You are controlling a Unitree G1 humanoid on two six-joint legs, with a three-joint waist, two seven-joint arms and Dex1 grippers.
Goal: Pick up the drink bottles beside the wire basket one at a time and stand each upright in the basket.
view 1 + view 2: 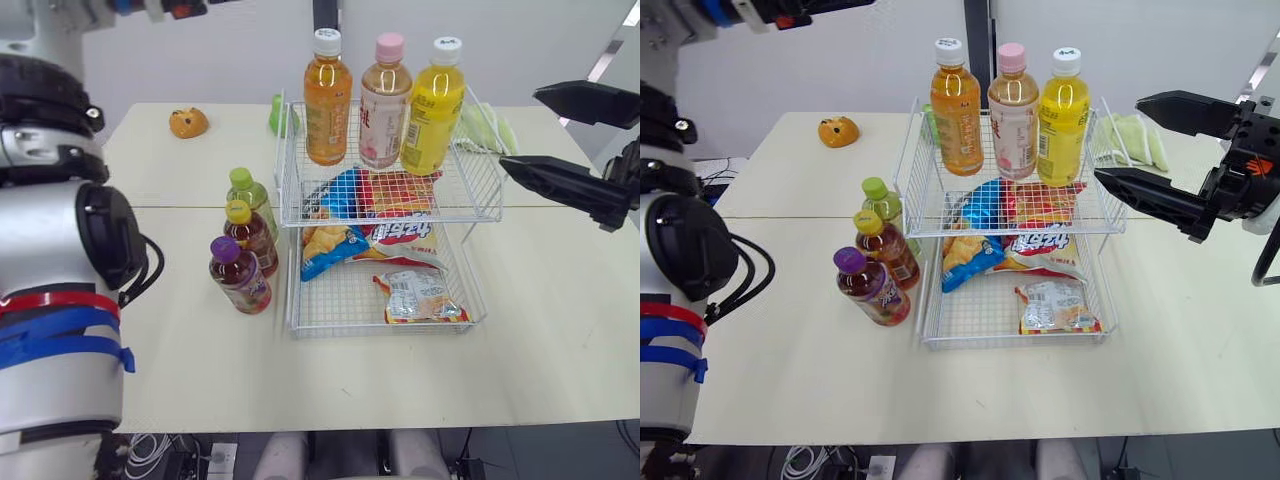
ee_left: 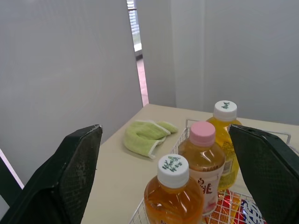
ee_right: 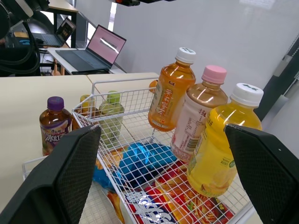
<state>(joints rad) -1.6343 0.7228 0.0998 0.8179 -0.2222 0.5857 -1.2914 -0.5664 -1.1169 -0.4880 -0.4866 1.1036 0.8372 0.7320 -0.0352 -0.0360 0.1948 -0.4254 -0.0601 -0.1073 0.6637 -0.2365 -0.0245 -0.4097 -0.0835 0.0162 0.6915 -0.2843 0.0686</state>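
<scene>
Wire basket (image 1: pixel 1010 342), three bottles (image 1: pixel 1013 115), right pincer (image 1: pixel 1117 138) spread

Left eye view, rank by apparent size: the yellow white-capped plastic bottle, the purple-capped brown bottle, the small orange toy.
Largest: yellow white-capped plastic bottle.
Next: purple-capped brown bottle, though it is seen steeply from above.
Smallest: small orange toy.

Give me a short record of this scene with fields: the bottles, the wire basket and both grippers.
placed: orange bottle with white cap, pale bottle with pink cap, yellow bottle with white cap, upright on upper tier of white wire basket
not yet placed: green-capped bottle, yellow-capped bottle, purple-capped bottle, standing on table left of basket
lower tier: snack packets
left gripper: open, empty
right gripper: open, empty, right of basket
</scene>
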